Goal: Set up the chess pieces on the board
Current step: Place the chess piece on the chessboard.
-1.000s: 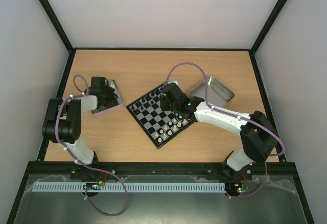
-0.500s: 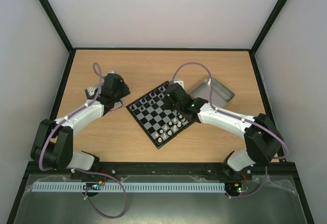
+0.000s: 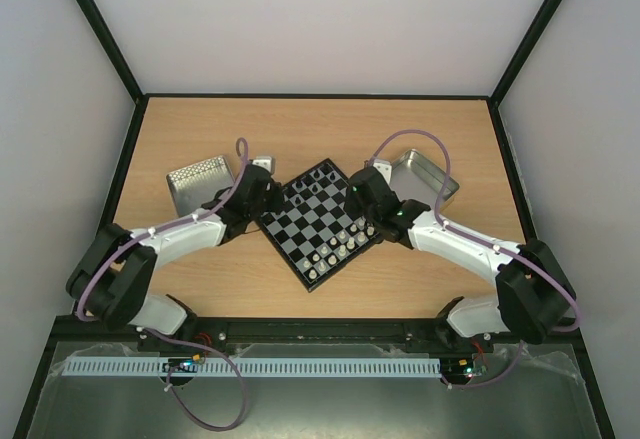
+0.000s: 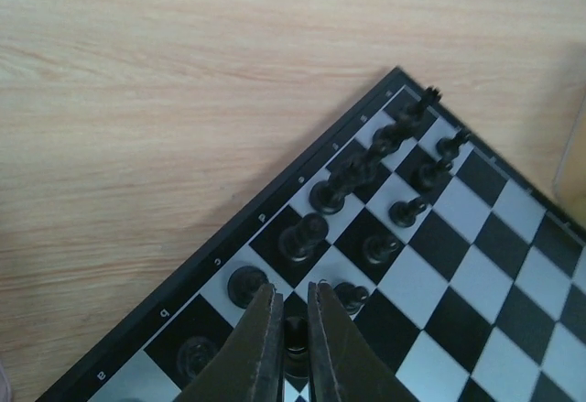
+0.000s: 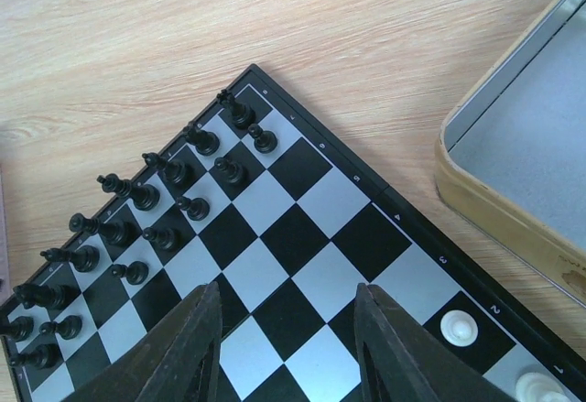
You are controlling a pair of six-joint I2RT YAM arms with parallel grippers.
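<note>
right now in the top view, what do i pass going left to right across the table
left tin → left gripper → board → right gripper → right tin

The board (image 3: pixel 318 221) lies on the table (image 3: pixel 300 129) between the two claws. The left claw (image 4: pixel 293 287) is over the board's left edge, with a chess piece (image 4: pixel 294 336) between its fingers. Two rows of chess pieces (image 4: pixel 328 196) run ahead of it and to its right along that edge. A tin (image 3: pixel 198 181) lies on the table to its left. Those same rows stand ahead-left of the right claw (image 5: pixel 286 290). Further pieces (image 5: pixel 456 329) stand just to its right, and a second tin (image 5: pixel 531 146) lies off the board to its far right.
</note>
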